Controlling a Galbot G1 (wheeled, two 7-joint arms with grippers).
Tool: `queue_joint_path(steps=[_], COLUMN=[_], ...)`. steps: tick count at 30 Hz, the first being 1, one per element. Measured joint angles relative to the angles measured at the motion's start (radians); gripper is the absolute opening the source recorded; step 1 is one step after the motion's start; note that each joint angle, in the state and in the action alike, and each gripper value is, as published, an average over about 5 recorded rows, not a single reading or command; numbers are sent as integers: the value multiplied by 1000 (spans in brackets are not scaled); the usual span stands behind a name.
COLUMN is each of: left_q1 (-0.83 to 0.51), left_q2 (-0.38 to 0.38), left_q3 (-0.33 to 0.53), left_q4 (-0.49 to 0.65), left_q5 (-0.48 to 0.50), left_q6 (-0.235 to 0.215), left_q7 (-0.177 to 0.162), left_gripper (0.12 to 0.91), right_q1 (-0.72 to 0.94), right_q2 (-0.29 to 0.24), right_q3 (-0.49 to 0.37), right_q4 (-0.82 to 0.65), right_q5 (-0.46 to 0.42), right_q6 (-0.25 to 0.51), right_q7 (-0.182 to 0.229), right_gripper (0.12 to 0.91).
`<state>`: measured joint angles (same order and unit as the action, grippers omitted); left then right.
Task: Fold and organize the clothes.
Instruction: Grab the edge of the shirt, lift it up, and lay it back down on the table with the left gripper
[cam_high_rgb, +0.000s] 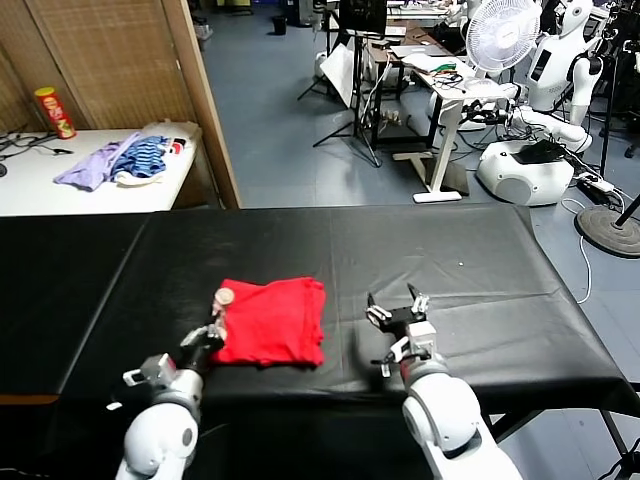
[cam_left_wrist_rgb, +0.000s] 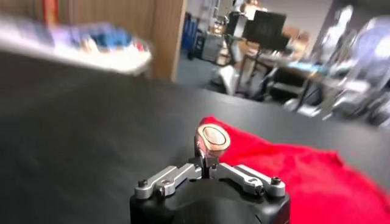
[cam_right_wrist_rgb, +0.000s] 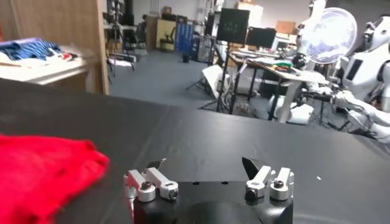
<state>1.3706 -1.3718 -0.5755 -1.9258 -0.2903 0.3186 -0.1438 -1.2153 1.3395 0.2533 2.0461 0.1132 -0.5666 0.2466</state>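
1. Head view first: the long black table (cam_high_rgb: 480, 260) fills the scene, and beyond its far left corner a white side table (cam_high_rgb: 90, 190) carries a heap of lilac and blue-striped garments (cam_high_rgb: 115, 162) and a red can (cam_high_rgb: 54, 111).
2. The clothes, one red T-shirt (cam_high_rgb: 272, 322), lie already folded into a compact rectangle near the front edge of the black table, slightly left of centre.
3. The left gripper (cam_high_rgb: 220, 315) sits at the shirt's left edge with its jaws pinched fully together. I judge it has nipped the hem there, though the cloth between the tips can't quite be made out.
4. The right gripper (cam_high_rgb: 397, 318) hovers over bare black cloth just beside the shirt's right edge, jaws spread wide, holding nothing.
5. In my view the step in hand is another fold or a tidy-up. To do it well, lift only the pinched layers, carry them low and straight across, and keep the stacked edges aligned so the bundle doesn't splay.
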Motion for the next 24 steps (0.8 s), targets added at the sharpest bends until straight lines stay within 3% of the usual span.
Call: queue_joint_path(steps=[6, 15, 19, 24], left_q1=[4, 52, 72, 77], left_q2=[92, 288, 307, 264], left_q3=[-37, -153, -154, -64], left_q4=[-2, -56, -125, -165], left_q5=[282, 511, 483, 307], left_q6=[9, 3, 9, 6], left_q7=[1, 0, -1, 1], left_gripper=[141, 141, 141, 141], right_q1=[-7, -10, -12, -23], right_q2=[2, 14, 27, 27], right_q3=[20, 20, 10, 14], right_q4=[5, 2, -5, -4], right_q5=[-2, 5, -1, -6], right_q6=[-2, -2, -2, -2], right_q7=[-1, -2, -3, -6], right_gripper=[798, 798, 798, 798])
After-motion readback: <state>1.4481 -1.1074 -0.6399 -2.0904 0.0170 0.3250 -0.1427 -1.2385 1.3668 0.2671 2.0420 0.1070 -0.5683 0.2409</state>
